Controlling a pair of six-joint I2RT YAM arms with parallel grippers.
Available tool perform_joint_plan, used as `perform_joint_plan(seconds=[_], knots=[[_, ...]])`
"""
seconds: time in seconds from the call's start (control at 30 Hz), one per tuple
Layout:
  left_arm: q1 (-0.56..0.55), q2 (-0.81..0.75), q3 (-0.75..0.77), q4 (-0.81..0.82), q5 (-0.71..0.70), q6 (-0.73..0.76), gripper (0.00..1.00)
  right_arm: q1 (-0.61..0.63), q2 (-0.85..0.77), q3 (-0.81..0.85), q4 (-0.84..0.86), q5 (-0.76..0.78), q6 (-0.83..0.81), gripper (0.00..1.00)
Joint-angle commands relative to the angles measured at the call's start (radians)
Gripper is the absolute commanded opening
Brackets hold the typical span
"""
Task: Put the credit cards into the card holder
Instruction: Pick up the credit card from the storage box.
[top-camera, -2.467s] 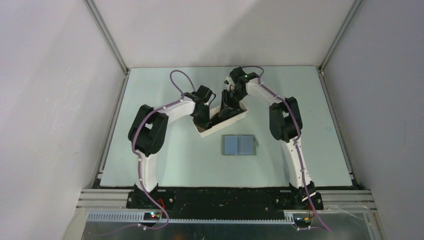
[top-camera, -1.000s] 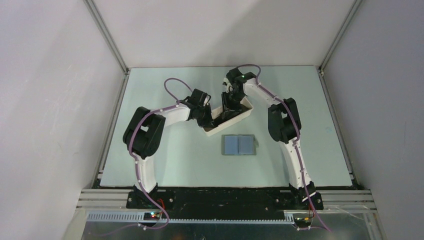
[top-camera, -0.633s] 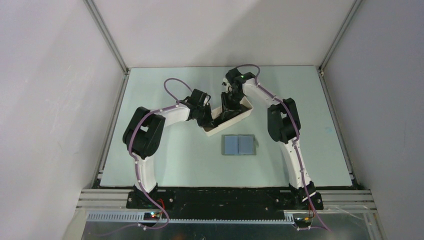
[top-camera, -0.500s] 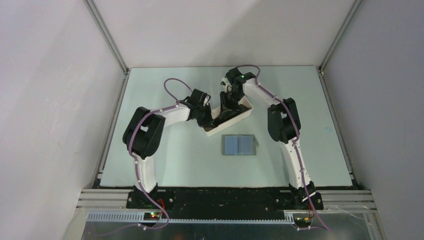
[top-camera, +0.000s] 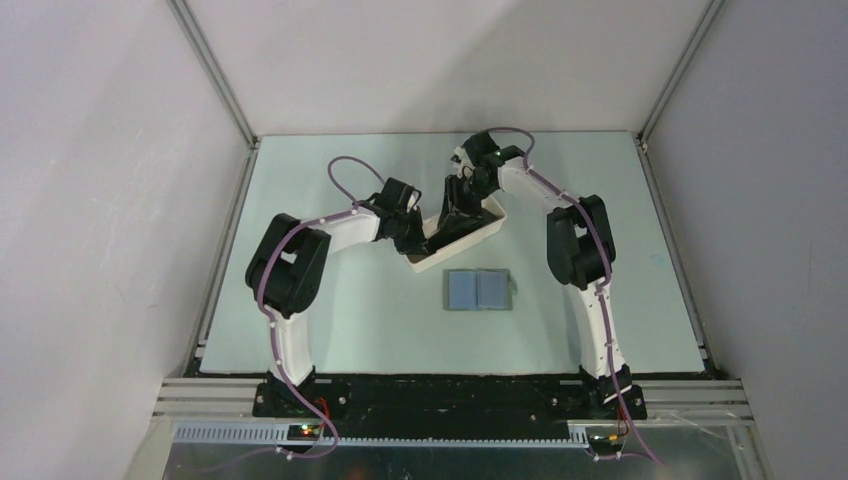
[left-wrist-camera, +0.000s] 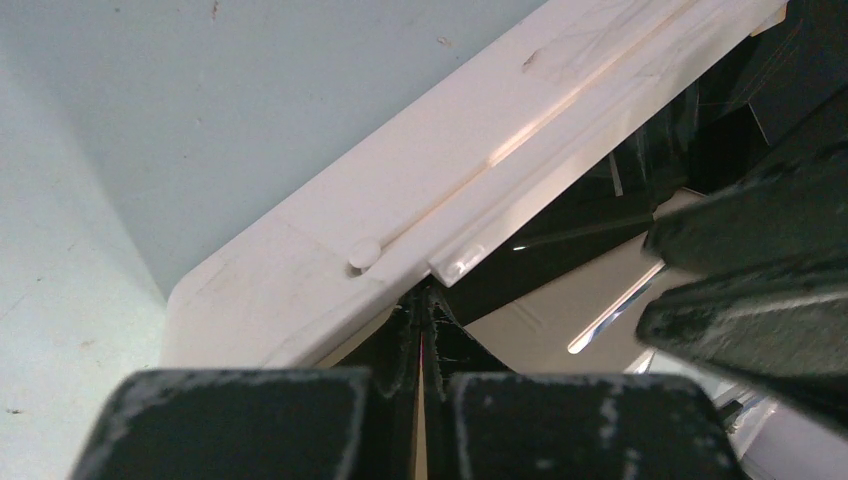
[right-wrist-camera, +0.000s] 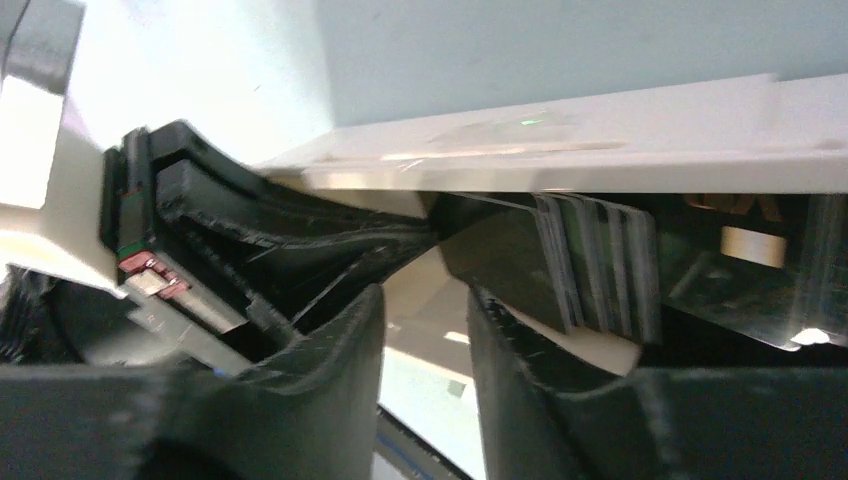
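Note:
Several dark credit cards (right-wrist-camera: 590, 265) stand on edge in a stack inside the long white tray (top-camera: 482, 231). My right gripper (right-wrist-camera: 425, 290) reaches down into the tray (right-wrist-camera: 600, 150), open, with nothing between its fingers; the right finger (right-wrist-camera: 520, 340) lies against the stack's near face. My left gripper (left-wrist-camera: 422, 298) is shut, its tips pressed under the rim at the tray's (left-wrist-camera: 330, 240) left end. The card holder (top-camera: 479, 290) lies open and flat, blue-grey inside up, just in front of the tray, apart from both grippers.
The tray lies slanted across the middle of the pale green table (top-camera: 330, 320). Grey walls close in the table on three sides. The right arm's fingers (left-wrist-camera: 750, 270) fill the right of the left wrist view.
Earlier the tray shifted right and turned as the left gripper moved to its end. In the last second the tray stayed put; the right arm's wrist and elbow moved slightly right.

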Motion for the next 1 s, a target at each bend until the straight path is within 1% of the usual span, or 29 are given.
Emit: perform_joint_plan(seconds=[0.0, 0.07, 0.13, 0.2, 0.27, 0.33, 0.37, 0.43, 0.7, 0.8, 0.97], knots=[[-0.016, 0.084, -0.055, 0.027, -0.015, 0.011, 0.0, -0.003, -0.052, 0.045, -0.052, 0.196, -0.053, 0.45], [-0.016, 0.085, -0.057, 0.026, -0.014, 0.012, 0.0, -0.005, -0.05, 0.045, -0.057, 0.246, -0.056, 0.54], [-0.015, 0.087, -0.057, 0.026, -0.013, 0.013, 0.0, -0.008, -0.043, 0.049, -0.057, 0.26, -0.056, 0.57], [-0.016, 0.088, -0.054, 0.026, -0.012, 0.013, 0.0, -0.01, -0.03, 0.059, -0.059, 0.253, -0.057, 0.59], [-0.016, 0.089, -0.053, 0.027, -0.011, 0.013, 0.0, -0.008, -0.014, 0.07, -0.06, 0.219, -0.059, 0.59], [-0.015, 0.089, -0.054, 0.027, -0.011, 0.013, 0.0, -0.004, 0.005, 0.081, -0.059, 0.187, -0.059, 0.57], [-0.016, 0.089, -0.054, 0.027, -0.011, 0.013, 0.0, -0.003, 0.009, 0.084, -0.058, 0.175, -0.059, 0.52], [-0.016, 0.089, -0.055, 0.026, -0.011, 0.013, 0.0, 0.002, 0.023, 0.088, -0.058, 0.138, -0.057, 0.48], [-0.016, 0.088, -0.057, 0.028, -0.01, 0.013, 0.0, 0.021, 0.062, 0.101, -0.079, 0.091, -0.058, 0.47], [-0.017, 0.089, -0.057, 0.029, -0.011, 0.013, 0.0, 0.023, 0.056, 0.096, -0.052, 0.023, -0.05, 0.46], [-0.016, 0.089, -0.058, 0.03, -0.009, 0.013, 0.0, 0.017, 0.021, 0.064, 0.01, -0.076, -0.011, 0.38]])
